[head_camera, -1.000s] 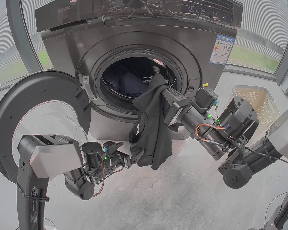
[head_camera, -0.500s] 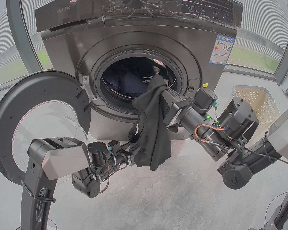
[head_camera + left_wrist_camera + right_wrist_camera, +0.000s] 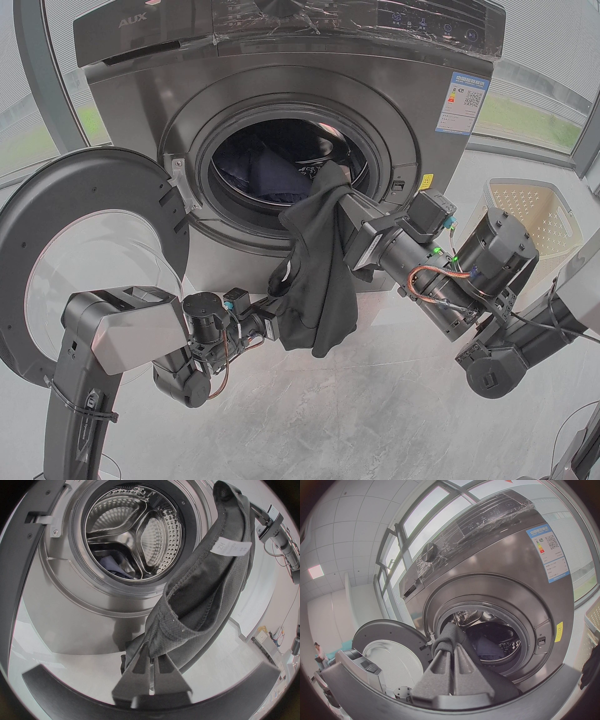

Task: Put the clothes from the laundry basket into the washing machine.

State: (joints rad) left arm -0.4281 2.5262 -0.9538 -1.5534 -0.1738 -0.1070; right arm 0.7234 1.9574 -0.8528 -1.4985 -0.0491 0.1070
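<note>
A black garment [image 3: 319, 269] hangs in front of the washing machine [image 3: 387, 94], just below the lower right rim of its open drum [image 3: 275, 156]. My right gripper [image 3: 336, 190] is shut on the garment's top, as the right wrist view shows [image 3: 453, 655]. My left gripper [image 3: 277, 320] is shut on the garment's lower hem [image 3: 175, 627], its fingers [image 3: 140, 667] pinching the seam. Dark blue clothes [image 3: 269, 172] lie inside the drum. The beige laundry basket [image 3: 544, 212] stands on the floor to the right.
The round machine door [image 3: 81, 237] stands swung open on the left, close behind my left arm. Pale floor [image 3: 350, 406] stretches in front of the machine. A dark cloth [image 3: 590, 667] shows by the basket's edge.
My left arm has shifted right and its gripper has closed on the garment's lower hem. The right gripper with the garment's top has sunk slightly.
</note>
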